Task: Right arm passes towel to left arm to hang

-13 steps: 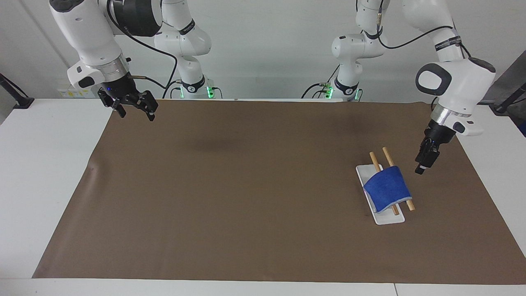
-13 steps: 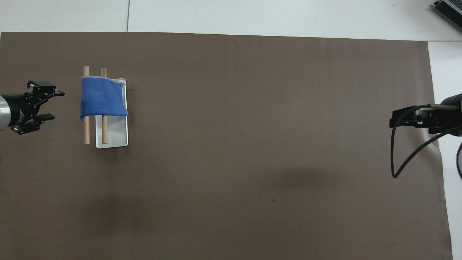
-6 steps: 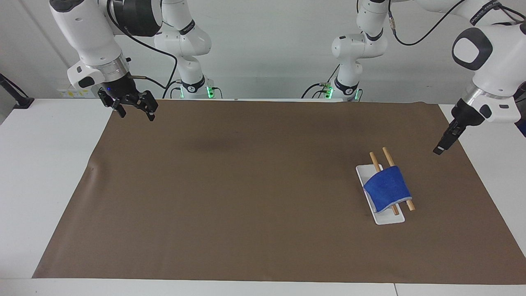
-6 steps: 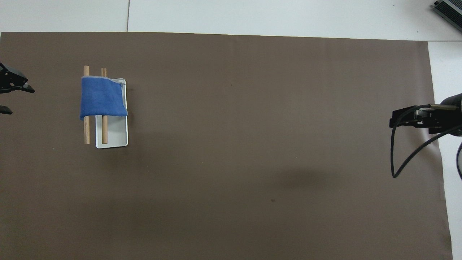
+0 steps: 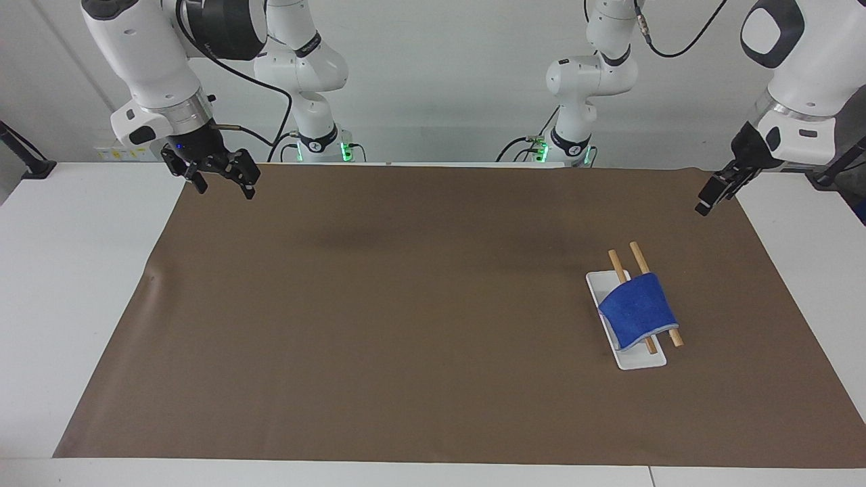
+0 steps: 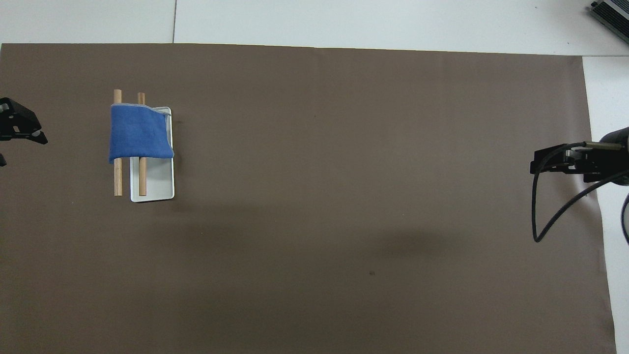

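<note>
1. Towel [image 5: 637, 310] draped over two rods [image 5: 621, 265] on a white tray [image 5: 639, 360]. Hanging looks done; judged next: nothing but parking.
2. Left tool [image 5: 710, 196] raised over the mat [image 5: 406, 325] edge, well apart from the towel; fingers apart, empty.
3. Right tool [image 5: 220, 179] waits over the mat's other end, fingers apart, empty.
</note>
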